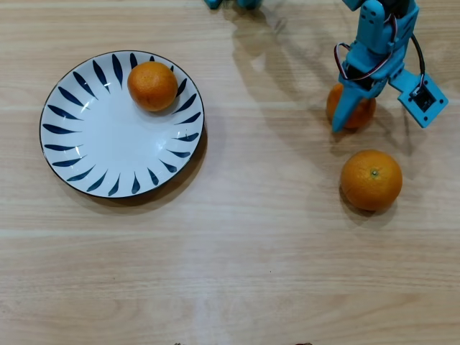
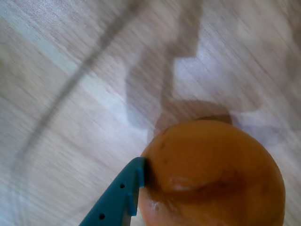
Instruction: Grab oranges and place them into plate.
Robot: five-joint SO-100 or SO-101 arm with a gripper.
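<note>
One orange [image 1: 152,85] already sits in the plate [image 1: 72,154], near its upper rim in the overhead view; two more lie on the table [image 1: 251,244], well apart from it on the right. Your gripper [image 1: 345,118] is down over the upper of those two, the small orange [image 1: 357,113]. The larger orange [image 1: 371,180], with its green stem dot, rests just below it. In the wrist view one teal finger [image 2: 120,197] touches the left flank of the small orange [image 2: 211,174], so the fruit lies to that finger's right, toward the other finger, which is not in view there. I cannot tell whether the jaws are spread or already pinching. Judging from this, closing should trap the fruit, provided the hidden finger stands on its far side. The plate lies to the left in the overhead view.
</note>
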